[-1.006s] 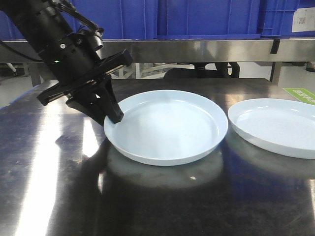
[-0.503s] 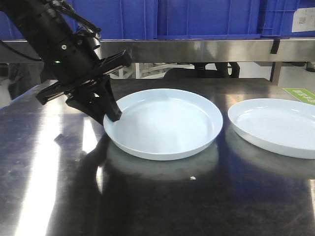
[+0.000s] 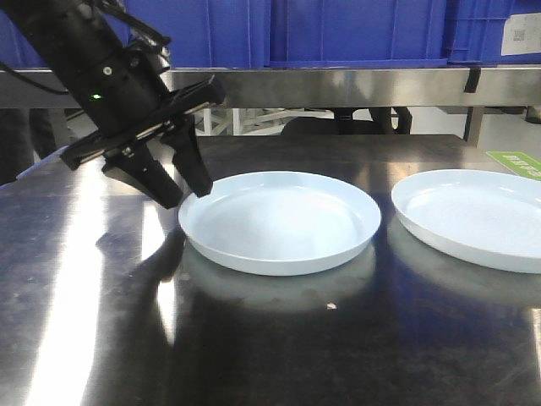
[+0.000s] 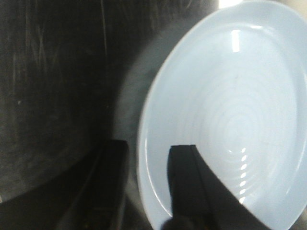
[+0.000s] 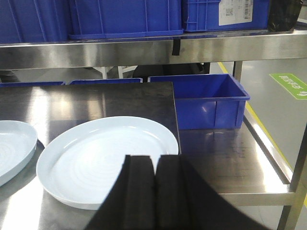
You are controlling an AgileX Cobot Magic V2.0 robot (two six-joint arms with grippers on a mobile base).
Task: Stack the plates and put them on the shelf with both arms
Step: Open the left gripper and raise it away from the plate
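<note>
Opened left claw [image 3: 186, 196]: jaws apart, empty, one finger either side of near plate [image 3: 283, 224] left rim, just above it. Half second earlier rim was pinched and plate tipped up; it then lay flat on tabletop [image 3: 254, 355]. My read: regrasp needed. Second plate [image 3: 473, 216] unstacked, apart; shelf [image 3: 338, 85] plateless. Right claw [image 5: 153, 160] fingers together, empty.

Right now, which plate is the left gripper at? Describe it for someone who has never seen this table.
On the dark steel tabletop, below the blue crates, find the pale plate in the middle of the front view. A matching plate lies apart on the picture's right, cut by its edge. Only the middle one has the open left gripper straddling its rim.
</note>
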